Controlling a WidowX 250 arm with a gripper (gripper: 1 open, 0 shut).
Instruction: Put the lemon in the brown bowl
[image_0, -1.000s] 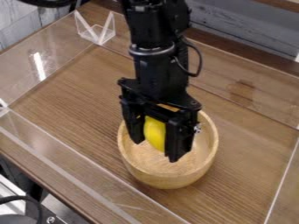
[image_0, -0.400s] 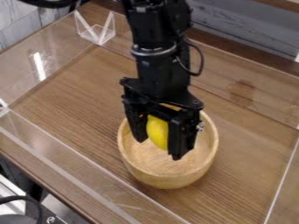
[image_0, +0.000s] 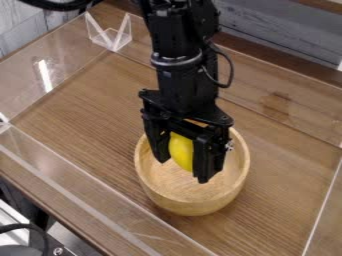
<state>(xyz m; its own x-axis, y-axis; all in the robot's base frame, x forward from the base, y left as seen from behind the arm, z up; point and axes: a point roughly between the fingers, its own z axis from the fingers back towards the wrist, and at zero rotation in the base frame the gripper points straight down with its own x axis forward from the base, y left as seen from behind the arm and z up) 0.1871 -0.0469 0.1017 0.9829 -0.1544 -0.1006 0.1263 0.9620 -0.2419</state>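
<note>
— What is the arm standing over?

— A wood-grain brown tabletop (image_0: 94, 120), with planks running diagonally across the view. Clear acrylic walls (image_0: 54, 60) fence it in on the left and near sides, catching pale reflections. Behind, at the top edge, there is a grey panelled surface (image_0: 274, 25), and a small clear angled stand (image_0: 110, 35) sits at the far left on the table.

— And the bowl?

— The round, light tan wooden bowl with thick walls (image_0: 167, 195) rests on the tabletop toward the near side, close to the front acrylic wall. Its inside shows pale grain.

— Where is the fruit?

— The small, smooth, bright yellow oval lemon (image_0: 181, 153) is between the two fingers of the black robot gripper (image_0: 183, 165), inside the bowl's rim line and above its floor. Whether it touches the floor I cannot tell; the fingers hide its lower end.

— So the pincer is clamped?

— Yes, both fingers press against the lemon's sides, pointing straight down into the bowl. The black arm rises upright from there and leaves the view at the top.
</note>
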